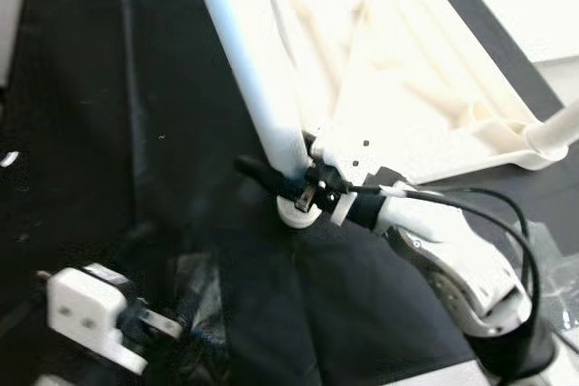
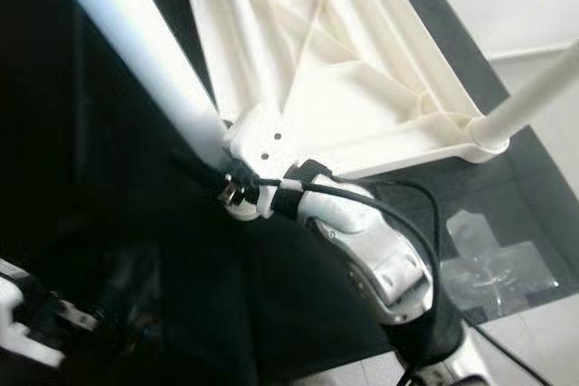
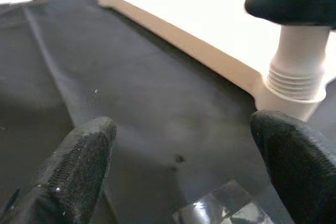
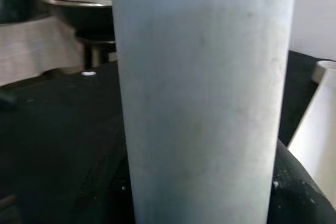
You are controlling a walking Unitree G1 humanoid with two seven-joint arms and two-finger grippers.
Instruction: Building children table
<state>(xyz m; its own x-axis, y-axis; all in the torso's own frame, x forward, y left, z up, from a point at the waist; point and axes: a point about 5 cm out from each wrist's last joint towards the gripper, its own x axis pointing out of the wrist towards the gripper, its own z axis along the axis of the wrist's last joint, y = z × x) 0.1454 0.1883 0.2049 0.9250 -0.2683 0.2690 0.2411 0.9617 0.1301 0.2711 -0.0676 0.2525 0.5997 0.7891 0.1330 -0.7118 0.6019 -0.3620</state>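
Table leg [image 1: 258,70] pale, cylindrical, gripped by right end effector [image 1: 294,178] near threaded base.

Black cloth [image 1: 109,88] under white tabletop [image 2: 344,70], plastic bag [image 2: 493,264].

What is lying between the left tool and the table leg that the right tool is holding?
Between the left tool and the table leg lies black cloth with a crinkled clear plastic bag on it, as both eye views and the left wrist view show.

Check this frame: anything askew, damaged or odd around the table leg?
Nothing looks damaged. The upturned table top lies on the black cloth; the right gripper clamps the white leg near its threaded base at the corner socket. The left gripper hangs open over the cloth.
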